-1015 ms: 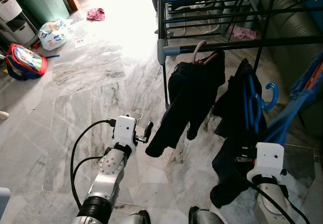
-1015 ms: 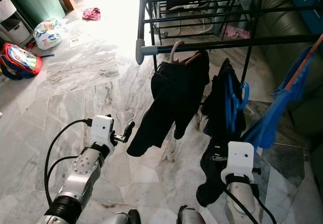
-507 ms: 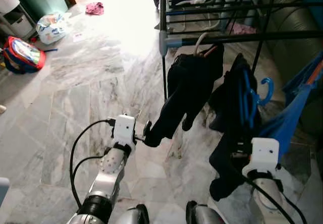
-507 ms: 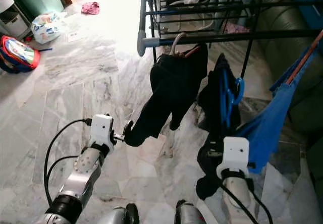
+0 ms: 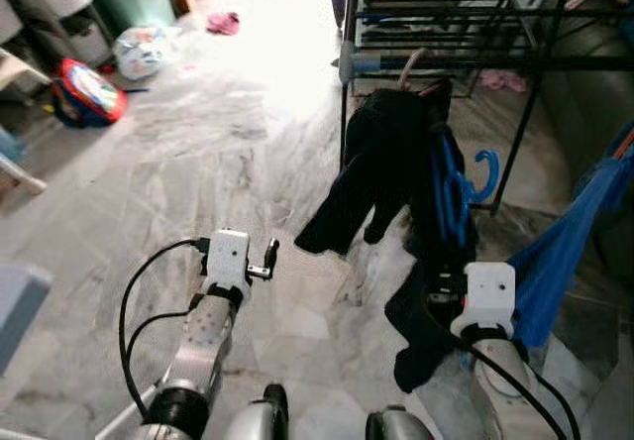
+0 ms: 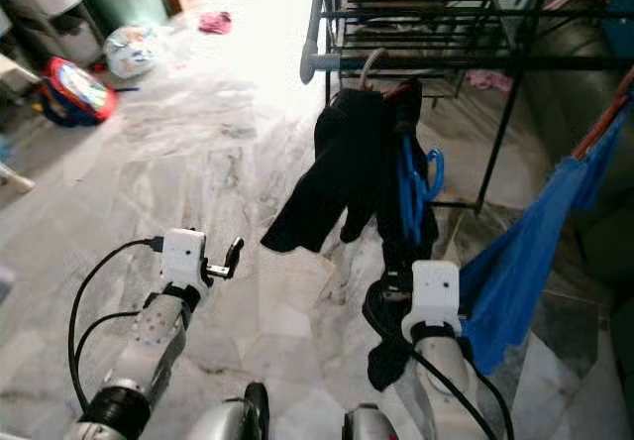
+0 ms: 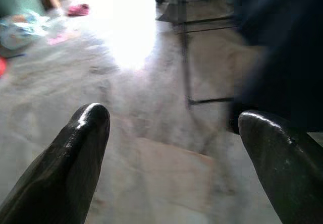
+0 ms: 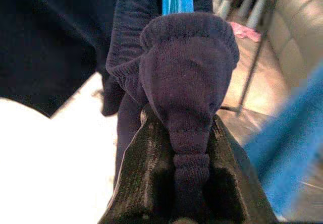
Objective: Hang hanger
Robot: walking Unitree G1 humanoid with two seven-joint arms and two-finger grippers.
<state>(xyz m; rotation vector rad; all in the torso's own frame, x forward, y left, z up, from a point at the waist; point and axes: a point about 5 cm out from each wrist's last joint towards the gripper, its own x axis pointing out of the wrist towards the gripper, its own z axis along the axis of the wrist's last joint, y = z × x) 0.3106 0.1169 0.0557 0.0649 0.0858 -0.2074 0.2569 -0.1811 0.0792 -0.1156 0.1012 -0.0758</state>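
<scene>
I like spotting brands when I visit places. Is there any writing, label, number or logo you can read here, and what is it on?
No text can be read in these pictures.
Printed bag on the floor: colourful markings, too small and blurred to read.
Red backpack: a bright picture, no legible words.
White wrist boxes on both arms: plain, no lettering visible.

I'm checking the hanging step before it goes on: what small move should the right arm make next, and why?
Probably lift the right pincer toward the rack's front rail. It is shut on the dark garment, which carries the blue hanger, and the hanger's hook sits below the rail, not over it. The left pincer is open, holding nothing.
</scene>
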